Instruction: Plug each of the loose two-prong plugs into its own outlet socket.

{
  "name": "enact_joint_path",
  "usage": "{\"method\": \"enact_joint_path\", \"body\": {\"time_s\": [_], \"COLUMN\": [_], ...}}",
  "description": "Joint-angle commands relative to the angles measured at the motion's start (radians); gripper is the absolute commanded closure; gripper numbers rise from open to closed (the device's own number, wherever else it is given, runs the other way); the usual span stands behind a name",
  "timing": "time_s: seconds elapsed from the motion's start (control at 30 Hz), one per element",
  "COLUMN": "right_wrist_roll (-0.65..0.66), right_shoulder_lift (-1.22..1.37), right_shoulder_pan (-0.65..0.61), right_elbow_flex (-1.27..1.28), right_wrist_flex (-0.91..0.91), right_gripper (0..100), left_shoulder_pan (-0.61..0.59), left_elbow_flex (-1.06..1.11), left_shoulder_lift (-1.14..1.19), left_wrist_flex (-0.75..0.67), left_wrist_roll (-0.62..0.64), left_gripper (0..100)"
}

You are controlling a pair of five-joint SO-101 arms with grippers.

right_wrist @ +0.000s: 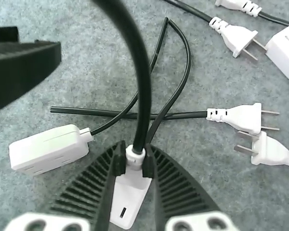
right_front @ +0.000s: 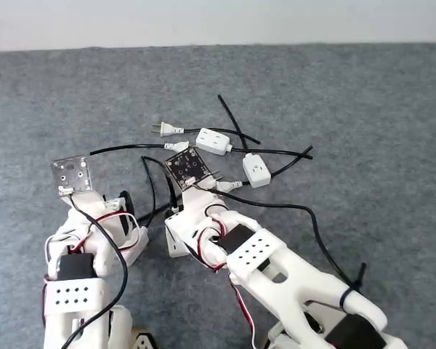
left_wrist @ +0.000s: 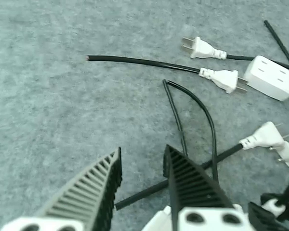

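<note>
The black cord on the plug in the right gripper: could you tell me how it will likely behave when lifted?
Probably floppy: the black cord arcs loosely from the white plug that the right gripper pinches. Likely light, so it should trail rather than resist. It crosses other cords, so it may tug a neighbouring plug.

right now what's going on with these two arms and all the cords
The right pincer is shut on a white plug, close to one white socket block on the grey carpet. The left pincer is open over a black cord and holds nothing. Several other plugs lie loose on the carpet, prongs bare, none pushed into a socket yet.
</note>
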Motion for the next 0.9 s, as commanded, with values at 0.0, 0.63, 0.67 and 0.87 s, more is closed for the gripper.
{"method": "enact_joint_path", "body": {"time_s": [0.0,0.63,0.67,0.87], "right_wrist_roll": [-0.006,0.025,0.034,0.04], "right_shoulder_lift": [0.031,0.061,0.061,0.03], "right_shoulder_pan": [0.015,0.022,0.019,0.018], "right_elbow_flex": [0.017,0.015,0.015,0.034], "right_wrist_flex": [-0.036,-0.007,-0.001,-0.004], "right_gripper": [99.1,99.1,99.1,99.1], "left_shoulder_pan": [-0.002,-0.003,-0.003,-0.003], "left_elbow_flex": [-0.004,-0.001,-0.001,-0.001], "left_shoulder_lift": [-0.014,-0.014,-0.014,-0.014], "left_wrist_flex": [-0.025,-0.025,-0.025,-0.025], "left_wrist_roll": [-0.008,-0.012,-0.012,-0.014], "left_gripper": [86,86,86,86]}}
